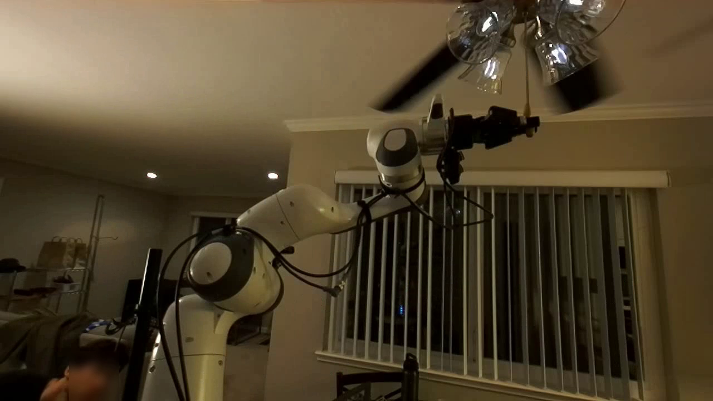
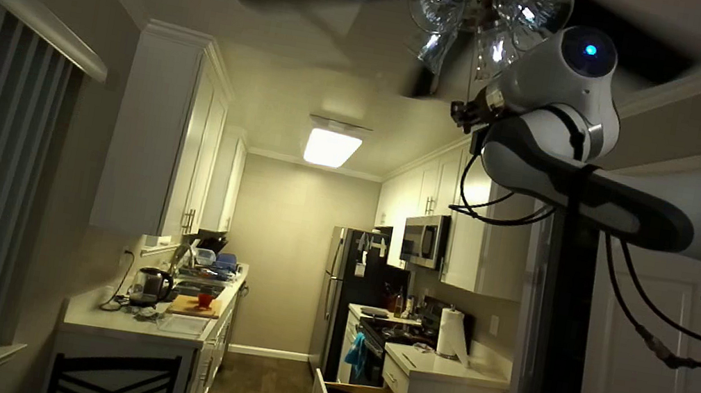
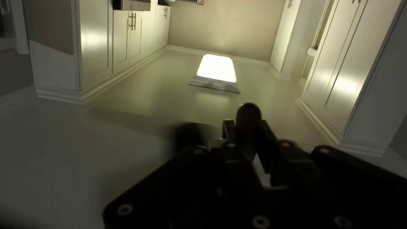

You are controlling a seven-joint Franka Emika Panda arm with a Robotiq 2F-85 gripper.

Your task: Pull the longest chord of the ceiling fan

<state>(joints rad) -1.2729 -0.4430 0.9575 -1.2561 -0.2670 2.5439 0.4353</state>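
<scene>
The ceiling fan shows in both exterior views, with dark blades [image 1: 423, 75] blurred by turning and bright glass lamp shades [image 2: 439, 0]. The longest chord [image 1: 527, 67] hangs straight down from the lamp cluster, past the shades, to my gripper [image 1: 533, 123]. In the wrist view, my gripper [image 3: 248, 128] has its fingertips close on both sides of the chord's rounded dark knob [image 3: 248, 114]. The fingers appear shut on the knob, whose end sticks out past them. In an exterior view the gripper [image 2: 463, 114] is below the shades, and the chord is hardly visible there.
A blurred fan blade [image 3: 189, 136] passes close to the gripper in the wrist view. Window blinds [image 1: 479, 278] are behind the arm. A lit ceiling lamp [image 2: 332, 147] and white cabinets [image 2: 156, 137] are farther off. A person [image 1: 89, 379] is at the lower left.
</scene>
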